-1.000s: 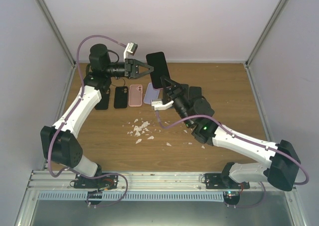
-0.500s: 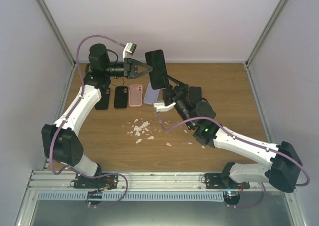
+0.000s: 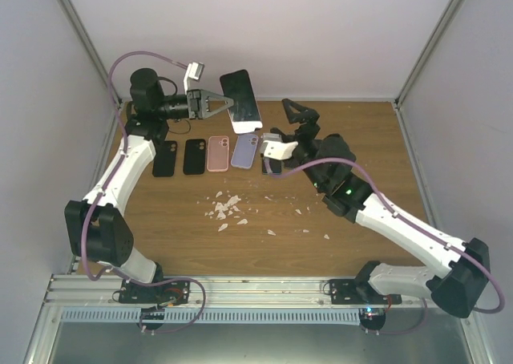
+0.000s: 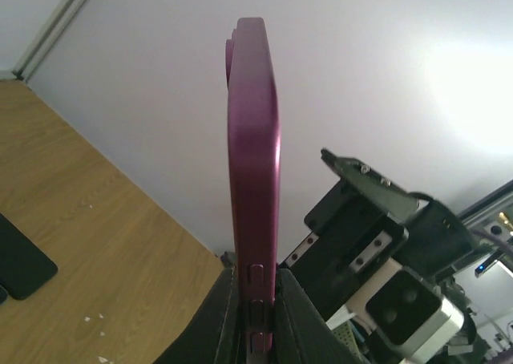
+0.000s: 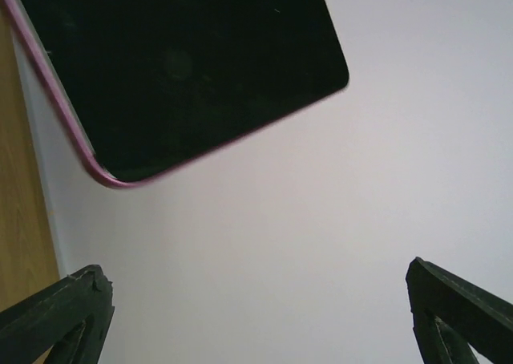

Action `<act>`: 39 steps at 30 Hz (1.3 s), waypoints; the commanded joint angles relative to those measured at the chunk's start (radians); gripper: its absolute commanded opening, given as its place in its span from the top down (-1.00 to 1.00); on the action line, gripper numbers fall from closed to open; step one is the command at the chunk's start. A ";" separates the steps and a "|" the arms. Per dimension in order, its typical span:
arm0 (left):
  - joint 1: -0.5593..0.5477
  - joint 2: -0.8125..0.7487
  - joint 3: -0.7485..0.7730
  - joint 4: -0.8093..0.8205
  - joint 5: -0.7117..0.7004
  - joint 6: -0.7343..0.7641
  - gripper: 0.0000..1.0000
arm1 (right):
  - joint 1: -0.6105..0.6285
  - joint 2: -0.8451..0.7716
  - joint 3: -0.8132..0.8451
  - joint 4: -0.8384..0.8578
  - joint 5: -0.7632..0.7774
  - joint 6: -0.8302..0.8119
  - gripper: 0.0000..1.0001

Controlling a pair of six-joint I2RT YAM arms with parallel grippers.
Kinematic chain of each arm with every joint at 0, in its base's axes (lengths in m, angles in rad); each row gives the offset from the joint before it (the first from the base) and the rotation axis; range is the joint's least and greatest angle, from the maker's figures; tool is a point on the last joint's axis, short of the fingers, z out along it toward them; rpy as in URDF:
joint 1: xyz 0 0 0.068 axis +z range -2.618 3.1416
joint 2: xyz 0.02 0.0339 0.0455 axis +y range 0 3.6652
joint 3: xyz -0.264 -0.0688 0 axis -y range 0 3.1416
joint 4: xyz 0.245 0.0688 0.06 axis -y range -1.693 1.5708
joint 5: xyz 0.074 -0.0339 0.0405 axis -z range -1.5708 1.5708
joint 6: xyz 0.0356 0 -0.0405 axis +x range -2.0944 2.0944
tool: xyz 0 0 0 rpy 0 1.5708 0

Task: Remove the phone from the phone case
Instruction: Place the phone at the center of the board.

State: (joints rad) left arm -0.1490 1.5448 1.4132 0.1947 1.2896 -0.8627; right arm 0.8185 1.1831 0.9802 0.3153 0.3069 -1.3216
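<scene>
The left gripper [image 4: 255,324] is clamping its 2 fingers [image 4: 222,320] together on the left long edge of the phone [image 4: 255,171], which is still sitting in its magenta case [image 4: 244,99]. It is holding the phone upright and edge-on to its own camera, raised off the table [image 3: 361,139] near the back wall. I take this pinch midway along 1 long side to be a way of leaving the rest of the case free for the other arm to peel. The right gripper [image 3: 300,117] is standing with its jaws wide apart and holding nothing. It is hanging just to the right of the phone, and its camera is looking up at the black screen inside the pink rim. On the table, 4 spare cases [image 3: 218,153] are lying in a row, with white crumbs [image 3: 226,209] scattered nearer the arms.

Compared with 1 second ago, the roles have swapped. The right gripper, then closed at the phone's lower end, has let go and backed off to the right. The left gripper has tightened on the phone and carried it slightly left and toward the back.
</scene>
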 commanded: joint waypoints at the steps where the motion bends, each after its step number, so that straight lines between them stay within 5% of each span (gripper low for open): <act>1: 0.012 -0.022 -0.012 0.106 0.012 0.081 1.00 | -0.047 -0.026 0.111 -0.244 -0.091 0.269 -0.99; 9: 0.012 -0.055 -0.061 0.165 -0.007 0.122 1.00 | -0.136 0.048 0.394 -0.579 -0.322 0.641 -0.97; 19: -0.023 -0.108 -0.160 0.345 -0.040 0.067 1.00 | -0.229 0.149 0.604 -0.787 -0.647 0.989 -0.80; 31: -0.055 -0.178 -0.253 0.390 -0.063 0.082 1.00 | -0.424 0.199 0.520 -0.694 -1.178 1.439 -0.42; 39: -0.065 -0.192 -0.264 0.391 -0.078 0.082 1.00 | -0.427 0.191 0.450 -0.592 -1.282 1.566 -0.39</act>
State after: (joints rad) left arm -0.2024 1.3922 1.1545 0.5045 1.2373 -0.7937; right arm 0.3985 1.3800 1.4548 -0.3637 -0.8761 0.1341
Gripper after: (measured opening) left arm 0.072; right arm 0.701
